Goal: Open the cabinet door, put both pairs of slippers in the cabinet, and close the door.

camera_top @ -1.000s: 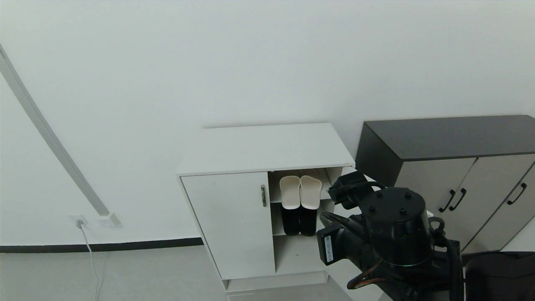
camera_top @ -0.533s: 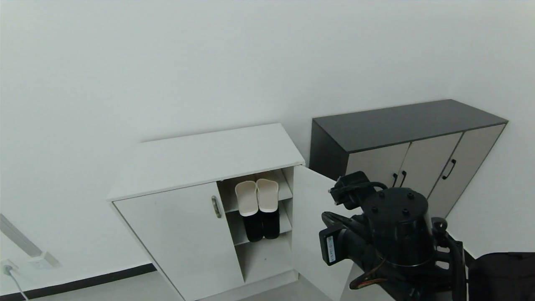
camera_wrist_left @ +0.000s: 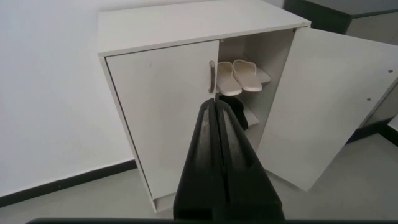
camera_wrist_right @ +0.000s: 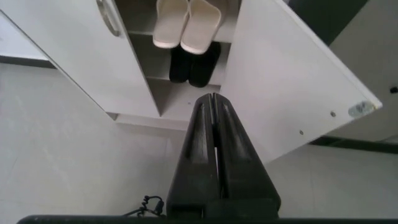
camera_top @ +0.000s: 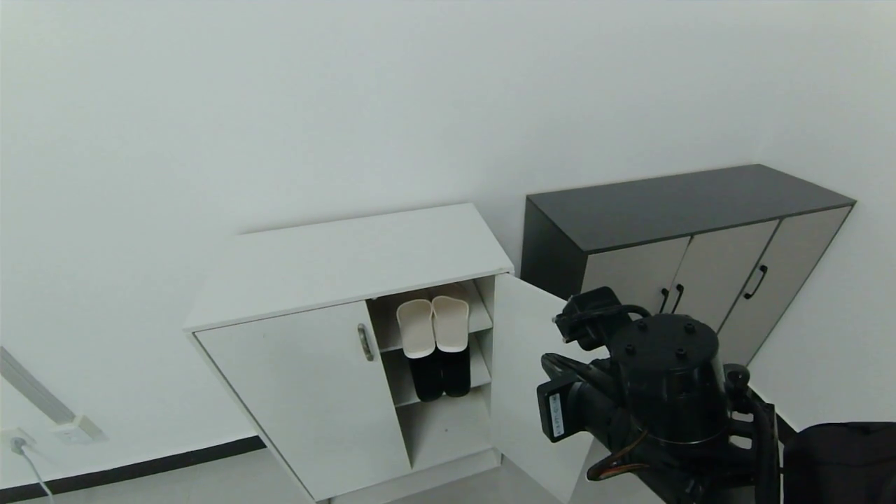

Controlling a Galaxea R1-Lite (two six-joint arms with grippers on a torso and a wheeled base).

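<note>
Two pairs of slippers lie inside the white two-door wooden cabinet (camera_top: 350, 259). The cream-white rubber pair (camera_top: 432, 325) is at the front edge of the upper shelf. The black pair (camera_top: 441, 374) is directly below, on the middle shelf. The flat white right door (camera_top: 521, 378) stands swung wide. The left door (camera_top: 308, 399) is closed.

Left gripper (camera_wrist_left: 214, 104): fingers pressed together, empty, apart from the cabinet front.

Right gripper (camera_wrist_right: 215, 96): fingers pressed together, empty, before the open compartment.

A black-topped grey cabinet (camera_top: 672, 203) stands just beside, to the right.
</note>
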